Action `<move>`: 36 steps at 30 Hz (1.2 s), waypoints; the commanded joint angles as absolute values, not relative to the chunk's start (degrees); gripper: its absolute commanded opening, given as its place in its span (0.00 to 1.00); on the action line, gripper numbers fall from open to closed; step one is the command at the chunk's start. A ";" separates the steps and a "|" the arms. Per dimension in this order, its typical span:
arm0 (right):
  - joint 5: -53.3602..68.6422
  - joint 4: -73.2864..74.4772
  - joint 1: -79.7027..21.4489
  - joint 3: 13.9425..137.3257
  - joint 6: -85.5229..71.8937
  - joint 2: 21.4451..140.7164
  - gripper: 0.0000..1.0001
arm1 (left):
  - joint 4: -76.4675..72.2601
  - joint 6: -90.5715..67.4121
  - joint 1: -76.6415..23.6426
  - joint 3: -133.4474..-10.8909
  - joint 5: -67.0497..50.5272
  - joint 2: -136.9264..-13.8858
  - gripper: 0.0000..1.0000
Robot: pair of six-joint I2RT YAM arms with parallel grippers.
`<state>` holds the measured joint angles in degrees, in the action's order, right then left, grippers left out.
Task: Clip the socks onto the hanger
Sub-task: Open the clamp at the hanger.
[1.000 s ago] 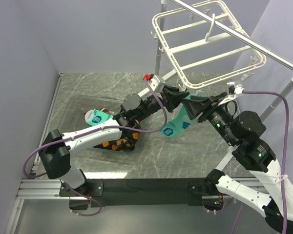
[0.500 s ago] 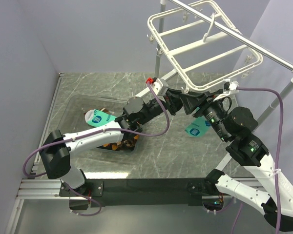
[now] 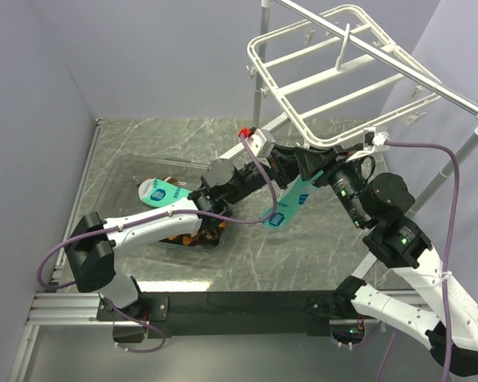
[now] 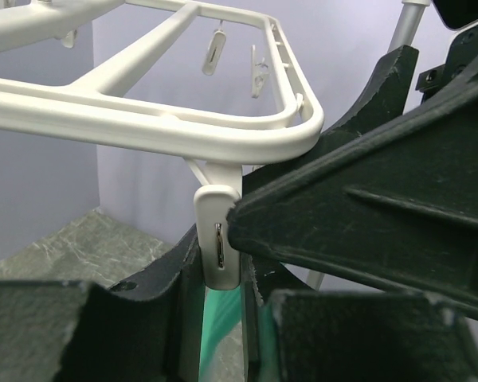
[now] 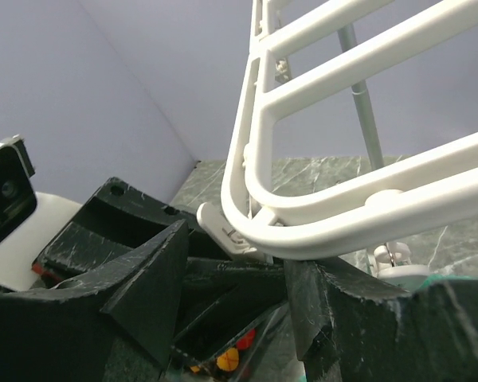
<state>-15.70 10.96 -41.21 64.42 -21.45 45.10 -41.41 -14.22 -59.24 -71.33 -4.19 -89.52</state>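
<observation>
The white hanger (image 3: pixel 284 99) hangs from a metal pole. My left gripper (image 3: pixel 287 163) reaches up to its near corner. In the left wrist view its fingers (image 4: pixel 163 294) close on either side of a small white clip (image 4: pixel 217 239) under the rim (image 4: pixel 183 131). A mint-green sock (image 3: pixel 289 207) dangles just below that clip, and its green shows between the fingers (image 4: pixel 221 326). My right gripper (image 3: pixel 319 165) meets the same corner from the right. Its jaws stand apart (image 5: pixel 239 318) under the rim (image 5: pixel 342 223), and I cannot tell whether they touch the sock.
A clear tray (image 3: pixel 115 179) on the left of the marble table holds a second mint sock (image 3: pixel 161 192) and argyle socks (image 3: pixel 193 235). The silver pole (image 3: pixel 382 53) crosses over the hanger, and the pole's upright stands behind it. Purple walls enclose the left and back.
The hanger swung left, then came back. The mint sock swung right under the right arm and returned to the middle. The right arm has pushed closer to the corner.
</observation>
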 commanded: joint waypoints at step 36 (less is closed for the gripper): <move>-20.92 1.76 -40.96 63.90 -18.63 49.22 0.00 | -35.25 -17.04 -60.82 -59.95 4.04 -74.19 0.69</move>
